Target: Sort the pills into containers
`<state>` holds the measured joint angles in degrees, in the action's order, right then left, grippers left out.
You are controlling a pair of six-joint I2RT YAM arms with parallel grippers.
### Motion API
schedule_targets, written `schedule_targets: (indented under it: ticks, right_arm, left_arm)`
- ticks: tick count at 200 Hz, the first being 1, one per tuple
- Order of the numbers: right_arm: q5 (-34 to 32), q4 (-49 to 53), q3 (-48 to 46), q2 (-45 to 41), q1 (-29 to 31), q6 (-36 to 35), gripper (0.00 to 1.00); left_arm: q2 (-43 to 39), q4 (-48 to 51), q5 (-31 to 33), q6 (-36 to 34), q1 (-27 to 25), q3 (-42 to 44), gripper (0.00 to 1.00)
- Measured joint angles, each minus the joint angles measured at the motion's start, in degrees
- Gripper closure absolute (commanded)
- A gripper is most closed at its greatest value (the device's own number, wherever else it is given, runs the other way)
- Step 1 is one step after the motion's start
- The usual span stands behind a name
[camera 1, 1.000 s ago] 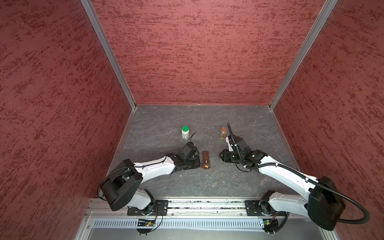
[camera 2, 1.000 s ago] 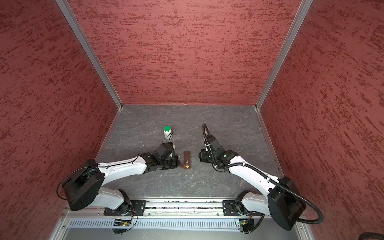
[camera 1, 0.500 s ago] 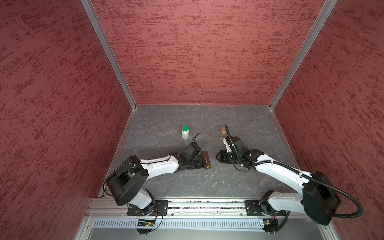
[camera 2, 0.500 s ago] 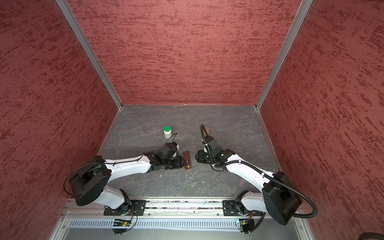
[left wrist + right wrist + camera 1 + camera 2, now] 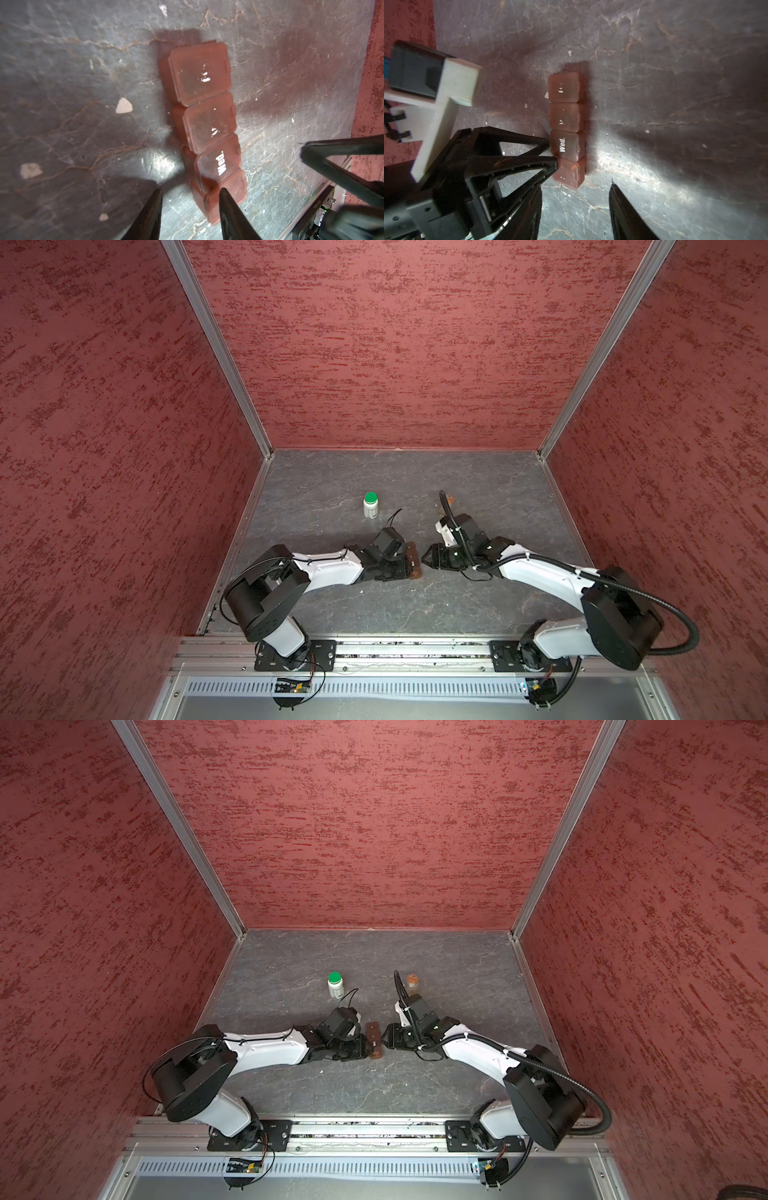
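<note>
Squarely between the two arms, the reddish translucent four-lidded pill box (image 5: 207, 116) lies flat on the grey stone-look table (image 5: 374, 1094), every lid down. The left gripper (image 5: 190, 192) has its jaws parted, one finger's tip at the end lid beside "Wed."; the right gripper (image 5: 575, 185) faces it from the opposite side, jaws parted, holding nothing.

My worry: the box looks light, so a prying push may skid or flip it, and the two grippers sit close enough to clash. Whether that tip is under the lid's lip or merely on it, I can't tell. Cloudy lids hide any contents; two labels are worn away. Those pale chips (image 5: 124, 106) on the stone may be pills or flecks.
</note>
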<state>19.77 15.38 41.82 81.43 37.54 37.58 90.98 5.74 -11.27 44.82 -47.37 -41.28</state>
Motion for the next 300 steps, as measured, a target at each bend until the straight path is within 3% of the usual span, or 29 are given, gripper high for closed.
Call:
schedule_targets:
  ticks: [55, 164, 300]
  right_arm:
    - [2.29, -0.72, 0.13, 6.73, 1.11, -1.62, 0.60]
    - [4.90, -1.81, 2.43, 10.45, 2.05, -2.05, 0.72]
    - [5.73, 0.50, 5.07, 11.76, 1.57, -2.05, 0.94]
  left_arm:
    - [0.85, -1.75, -1.68, 0.46, 0.00, 0.00, 0.60]
    - [1.70, -3.78, -4.31, 1.01, 0.17, 0.00, 0.72]
    - [1.81, -5.25, -6.25, 2.86, 1.16, 0.81, 0.75]
